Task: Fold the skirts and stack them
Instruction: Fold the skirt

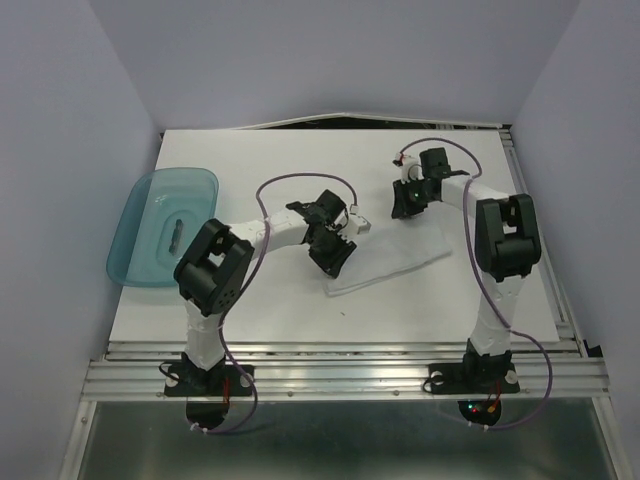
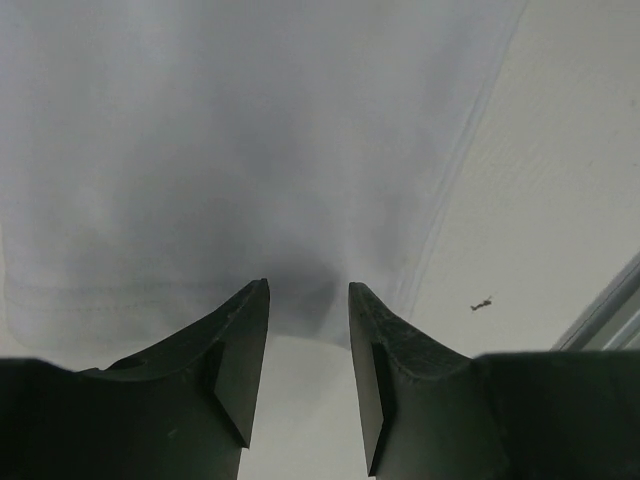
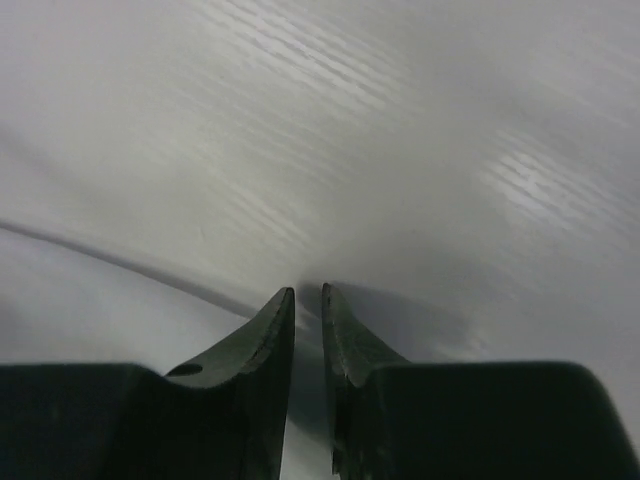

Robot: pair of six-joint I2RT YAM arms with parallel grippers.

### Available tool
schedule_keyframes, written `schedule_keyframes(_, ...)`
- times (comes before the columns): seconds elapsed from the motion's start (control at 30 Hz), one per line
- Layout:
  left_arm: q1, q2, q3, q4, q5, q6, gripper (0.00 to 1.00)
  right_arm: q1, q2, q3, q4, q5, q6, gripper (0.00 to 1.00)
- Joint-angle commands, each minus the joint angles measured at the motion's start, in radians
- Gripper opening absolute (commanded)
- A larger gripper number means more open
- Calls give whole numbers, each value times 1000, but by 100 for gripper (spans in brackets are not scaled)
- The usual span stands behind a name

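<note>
One skirt (image 1: pixel 398 260) lies flat as a pale rectangle on the white table, between my two grippers. The left gripper (image 1: pixel 333 262) is low at the skirt's left end. In the left wrist view the skirt (image 2: pixel 220 150) fills the upper left, and the left gripper (image 2: pixel 307 288) stands open with its tips over the hemmed near edge. The right gripper (image 1: pixel 404 208) is at the skirt's far corner. In the right wrist view the right gripper (image 3: pixel 308 290) has its jaws nearly together, a thin gap left, right at the edge of the skirt (image 3: pixel 80 300). Whether cloth sits between them is unclear.
A translucent teal tray (image 1: pixel 140 215) overhangs the table's left edge with a small dark item (image 1: pixel 175 232) in it. Bare table (image 1: pixel 300 160) stretches behind the arms. Metal rails (image 1: pixel 350 375) run along the near edge, and a tiny dark speck (image 2: pixel 482 304) lies on the table.
</note>
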Motion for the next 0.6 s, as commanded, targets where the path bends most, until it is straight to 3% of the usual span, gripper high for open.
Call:
schedule_keyframes(0.0, 71, 75, 63, -16, -73, -2, 48, -9, -125, -108, -8, 76, -137, 23)
schedule_keyframes(0.13, 151, 140, 154, -36, -143, 90, 48, -9, -193, -191, -77, 62, -165, 17)
schedule_keyframes(0.27, 196, 279, 364, -83, -185, 201, 51, -9, -236, -263, -153, -31, -114, 9)
schedule_keyframes(0.4, 202, 412, 729, -128, -214, 306, 60, 20, -260, -327, -174, -205, -3, 9)
schedule_keyframes(0.57, 202, 485, 982, -93, -312, 336, 74, 106, -254, -418, 37, -355, 250, 9)
